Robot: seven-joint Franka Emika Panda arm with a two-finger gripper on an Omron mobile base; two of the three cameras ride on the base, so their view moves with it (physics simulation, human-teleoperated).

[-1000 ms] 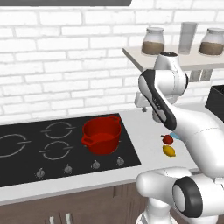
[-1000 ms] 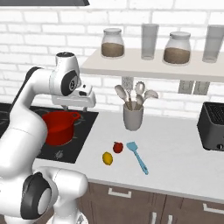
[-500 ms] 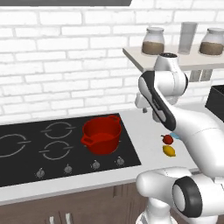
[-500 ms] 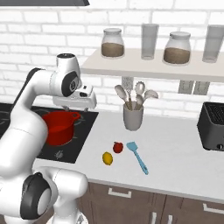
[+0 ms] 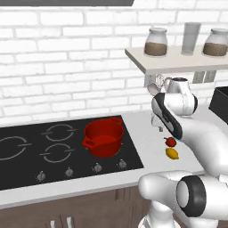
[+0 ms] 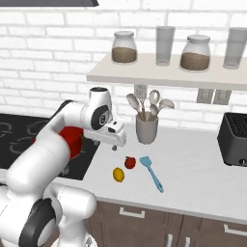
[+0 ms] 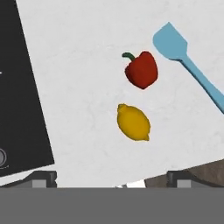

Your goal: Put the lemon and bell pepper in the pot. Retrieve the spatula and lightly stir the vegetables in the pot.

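The lemon lies on the counter ahead of the wide-spread, empty fingers, roughly midway between them, likely lined up for a first pick. Just beyond it sits the bell pepper, then the spatula. The pot waits on the stove.

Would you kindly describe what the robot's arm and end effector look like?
The arm is glossy white, built of rounded segments with dark grey joint rings. The end effector is a boxy white hand with two small dark fingers. No cables show.
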